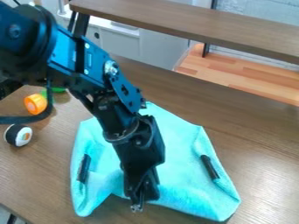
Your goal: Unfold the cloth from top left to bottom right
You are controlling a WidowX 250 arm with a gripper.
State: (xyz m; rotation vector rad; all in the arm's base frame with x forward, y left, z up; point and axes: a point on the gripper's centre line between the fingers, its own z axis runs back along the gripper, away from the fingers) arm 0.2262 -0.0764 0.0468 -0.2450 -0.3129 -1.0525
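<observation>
Cloth [196, 199] lies nearest us, tabletop [265, 153] stretching beyond its right edge; the gripper [137, 207] hangs by its near edge, how wide we can't tell.

the cloth [181, 131] is spread on the tabletop [262, 135], and the end effector [137, 206] is held at its near edge. on the cloth, a left rod [84, 168] and a right rod [209, 167] are placed well apart. left of the cloth, a toy sushi roll [19, 135] is set before a small item [36, 103]. behind the cloth, a raised board [192, 24] is seen.
</observation>
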